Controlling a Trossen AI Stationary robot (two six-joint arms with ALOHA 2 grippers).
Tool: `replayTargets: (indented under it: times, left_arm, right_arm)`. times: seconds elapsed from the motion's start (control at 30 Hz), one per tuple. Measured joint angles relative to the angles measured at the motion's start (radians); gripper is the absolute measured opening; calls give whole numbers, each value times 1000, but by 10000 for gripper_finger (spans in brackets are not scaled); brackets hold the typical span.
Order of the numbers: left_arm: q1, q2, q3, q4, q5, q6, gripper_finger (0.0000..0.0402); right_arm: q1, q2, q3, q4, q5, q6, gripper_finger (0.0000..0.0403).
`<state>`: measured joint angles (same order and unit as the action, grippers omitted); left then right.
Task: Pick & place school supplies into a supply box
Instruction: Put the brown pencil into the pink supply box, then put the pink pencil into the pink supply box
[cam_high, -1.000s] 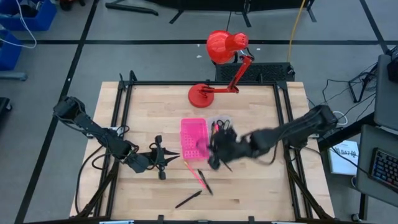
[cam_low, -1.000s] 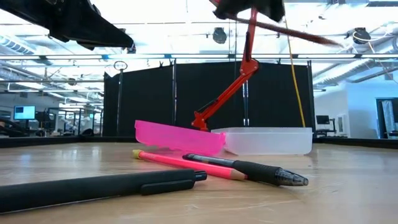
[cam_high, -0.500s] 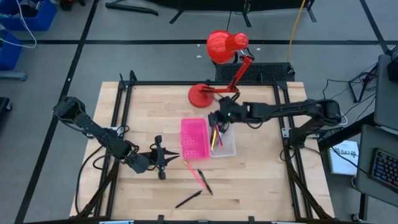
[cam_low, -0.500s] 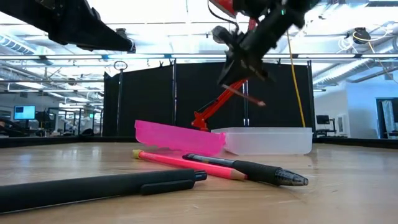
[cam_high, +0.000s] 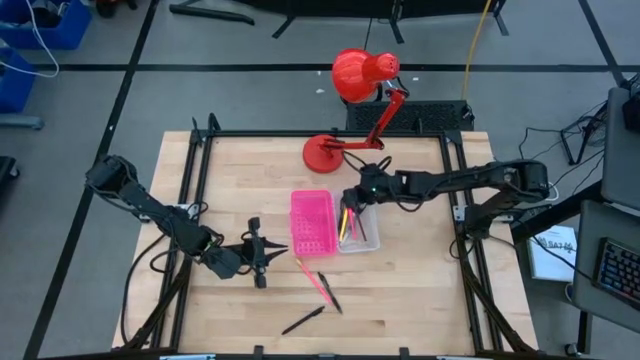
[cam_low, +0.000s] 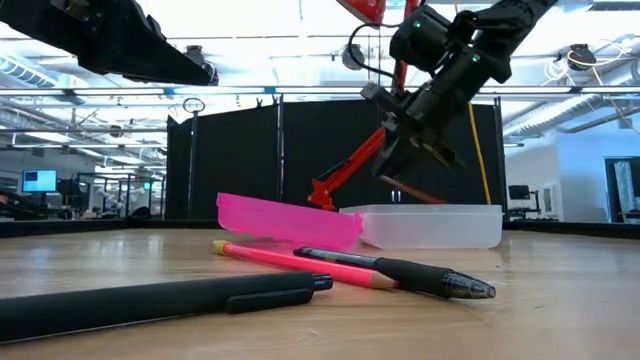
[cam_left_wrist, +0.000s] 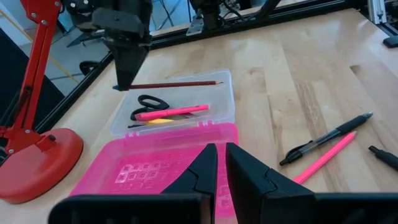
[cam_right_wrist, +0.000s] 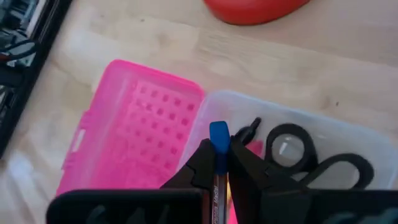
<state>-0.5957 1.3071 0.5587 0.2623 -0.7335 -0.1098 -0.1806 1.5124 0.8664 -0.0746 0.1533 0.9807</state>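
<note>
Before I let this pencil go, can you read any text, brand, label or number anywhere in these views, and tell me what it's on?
None can be read.
Pencil in the right gripper: a faint imprint on the shaft, too blurred to read.
Clear tray, pink half, black pens: no marking shows.
Room monitors: too small to read.

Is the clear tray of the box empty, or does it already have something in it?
Not empty. The clear tray already holds black-handled scissors and a pink pen; something yellow lies under it.
</note>
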Motion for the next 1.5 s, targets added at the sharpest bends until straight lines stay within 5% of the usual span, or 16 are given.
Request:
replayTargets:
  times: [0.67,1.07,1.5]
  left_arm:
    - [14,0,0,0,4,2,42]
    - [14,0,0,0,10,-4,42]
    - [14,0,0,-16,10,-4,42]
  right_arm:
    - [-15,42,-82,-8,46,0,19]
    - [-15,42,-82,-5,52,-58,143]
    - [-15,-24,-82,-4,33,-243,191]
